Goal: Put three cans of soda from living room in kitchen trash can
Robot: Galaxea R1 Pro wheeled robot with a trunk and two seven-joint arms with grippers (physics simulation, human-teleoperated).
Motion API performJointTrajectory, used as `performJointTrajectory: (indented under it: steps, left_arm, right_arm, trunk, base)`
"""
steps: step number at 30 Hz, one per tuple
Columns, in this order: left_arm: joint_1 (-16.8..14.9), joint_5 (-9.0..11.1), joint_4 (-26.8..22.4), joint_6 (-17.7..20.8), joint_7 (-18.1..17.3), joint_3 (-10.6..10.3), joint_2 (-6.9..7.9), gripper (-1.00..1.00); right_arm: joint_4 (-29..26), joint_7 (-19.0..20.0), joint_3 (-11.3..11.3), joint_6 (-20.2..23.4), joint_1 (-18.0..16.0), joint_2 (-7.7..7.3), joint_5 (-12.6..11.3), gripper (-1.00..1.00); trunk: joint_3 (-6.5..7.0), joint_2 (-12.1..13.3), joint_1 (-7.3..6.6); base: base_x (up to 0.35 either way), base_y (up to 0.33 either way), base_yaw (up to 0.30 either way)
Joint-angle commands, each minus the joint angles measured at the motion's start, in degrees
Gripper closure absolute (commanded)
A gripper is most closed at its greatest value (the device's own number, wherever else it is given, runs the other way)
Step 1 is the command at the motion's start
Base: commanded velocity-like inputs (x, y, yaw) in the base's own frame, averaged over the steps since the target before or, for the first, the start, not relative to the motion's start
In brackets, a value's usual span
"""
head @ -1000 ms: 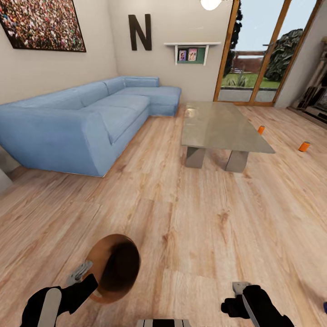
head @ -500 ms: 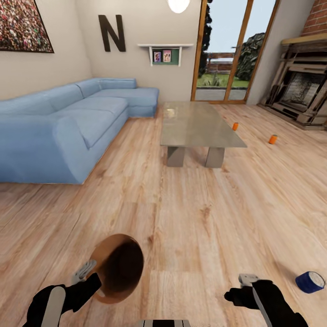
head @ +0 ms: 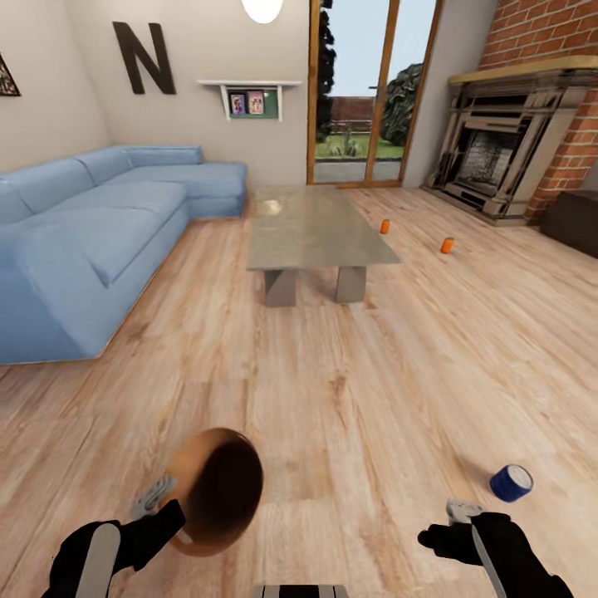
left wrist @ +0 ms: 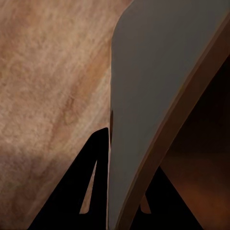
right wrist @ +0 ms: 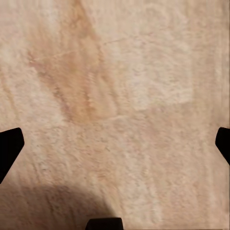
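Two orange soda cans stand on the wood floor right of the low grey table (head: 320,228): one (head: 384,226) by its far edge, the other (head: 448,245) further right toward the fireplace. A third can is the blue cylinder by my right gripper. The coppery trash can (head: 214,490) hangs tilted at the lower left, its dark mouth facing me. My left gripper (head: 155,497) is shut on its rim, and the left wrist view has the bin's wall (left wrist: 143,96) between the fingers. My right gripper (head: 458,513) is open over bare floor (right wrist: 115,146) at the lower right.
A blue cylinder (head: 510,482) lies on the floor just beyond my right gripper. The blue sofa (head: 91,224) runs along the left. A brick fireplace (head: 507,158) and a dark box (head: 575,220) stand at the right, with glass doors (head: 361,91) behind the table.
The camera has swung to the right, so the whole room has slid left, bringing the fireplace and the blue cylinder further in. Both arms and the held bin keep their pose.
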Motion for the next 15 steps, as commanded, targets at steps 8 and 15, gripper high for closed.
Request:
performJointTrajectory:
  steps: [8, 15]
  left_arm:
    - [-0.01, 1.46, -0.05, -0.16, 0.36, -0.45, 0.00, 1.00]
    - [-0.01, 1.46, -0.03, -0.15, 0.41, -0.67, 0.00, 1.00]
  right_arm:
    - [0.00, 0.00, -0.31, -0.01, 0.00, 0.00, 0.14, -1.00]
    - [-4.40, 0.40, -1.01, 0.07, 0.23, -0.97, 0.16, -1.00]
  trunk:
    - [0.01, 0.00, 0.00]
    - [0.01, 0.00, 0.00]
  base:
    - [0.159, -0.288, -0.257]
    - [0.155, -0.279, -0.050]
